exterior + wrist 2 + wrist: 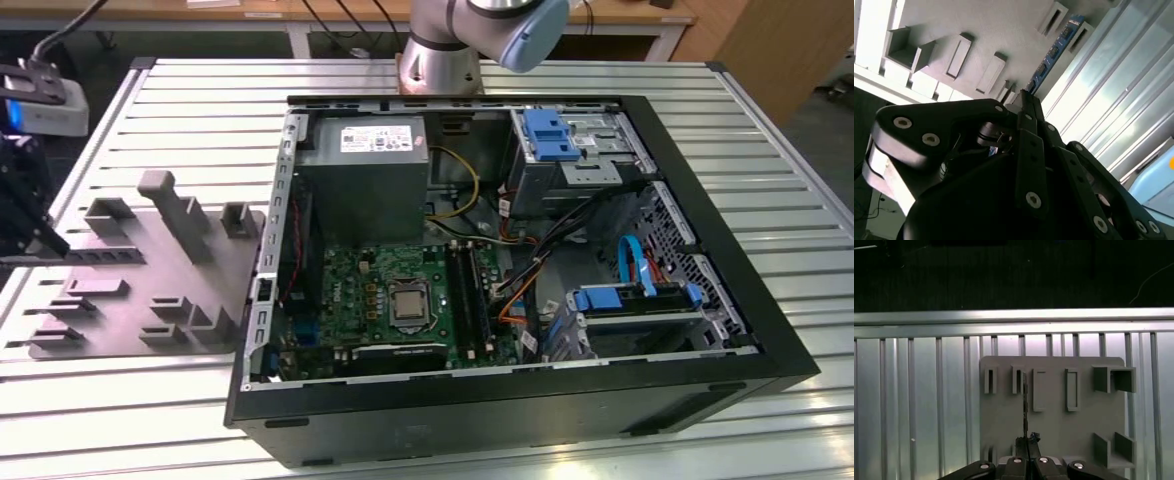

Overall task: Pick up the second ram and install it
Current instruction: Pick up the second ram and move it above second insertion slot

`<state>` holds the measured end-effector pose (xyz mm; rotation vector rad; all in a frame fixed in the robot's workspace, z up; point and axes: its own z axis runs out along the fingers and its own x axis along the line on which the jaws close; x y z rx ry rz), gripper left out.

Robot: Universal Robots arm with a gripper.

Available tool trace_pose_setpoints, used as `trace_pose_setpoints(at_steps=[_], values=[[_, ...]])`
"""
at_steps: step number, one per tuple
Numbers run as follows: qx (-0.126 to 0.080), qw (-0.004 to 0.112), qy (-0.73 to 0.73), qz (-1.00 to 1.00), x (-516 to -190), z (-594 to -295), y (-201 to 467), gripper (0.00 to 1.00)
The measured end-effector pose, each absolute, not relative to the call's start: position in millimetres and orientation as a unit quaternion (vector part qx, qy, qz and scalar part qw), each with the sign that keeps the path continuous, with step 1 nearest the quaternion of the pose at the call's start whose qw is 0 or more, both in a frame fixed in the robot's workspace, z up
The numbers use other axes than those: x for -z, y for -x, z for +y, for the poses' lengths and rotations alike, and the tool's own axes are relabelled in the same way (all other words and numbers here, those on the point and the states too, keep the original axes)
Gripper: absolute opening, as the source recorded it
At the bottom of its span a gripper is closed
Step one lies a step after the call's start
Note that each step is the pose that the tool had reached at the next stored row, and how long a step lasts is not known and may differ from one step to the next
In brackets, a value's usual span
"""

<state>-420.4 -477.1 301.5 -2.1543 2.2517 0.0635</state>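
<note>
Hand: my hand (1027, 446) hangs over the grey fixture tray (1054, 435), fingers pressed nearly together, by my reading pinching the second ram (1053, 54).
Ram: it is held on edge above the tray, between my fingertips.
Long axis: it runs directly away from me across the tray.
Edges: tray posts stand below it.
Room: bare bench (929, 405) slats lie beside the tray.
Case: the open computer case (507, 400) sits just beside the tray, on the exterior view's right.
</note>
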Motion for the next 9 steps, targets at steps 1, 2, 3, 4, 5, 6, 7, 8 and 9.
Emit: trace_pose_setpoints(at_steps=[1, 2, 3, 4, 5, 6, 7, 8, 9], values=[[-0.02, 0.012, 0.691, 0.722, -306.0, -477.1, 420.4, 0.11], [-0.02, 0.012, 0.691, 0.722, -310.5, -477.1, 420.5, 0.11], [-0.02, 0.012, 0.691, 0.722, -315.1, -477.1, 420.5, 0.11], [-0.02, 0.012, 0.691, 0.722, -319.7, -477.1, 420.4, 0.11], [-0.02, 0.012, 0.691, 0.722, -324.2, -477.1, 420.4, 0.11], [-0.02, 0.012, 0.691, 0.722, -328.7, -477.1, 420.5, 0.11], [-0.02, 0.012, 0.691, 0.722, -333.3, -477.1, 420.4, 0.11], [-0.02, 0.012, 0.691, 0.722, -337.8, -477.1, 420.4, 0.11], [-0.02, 0.012, 0.691, 0.722, -342.2, -477.1, 420.4, 0.11]])
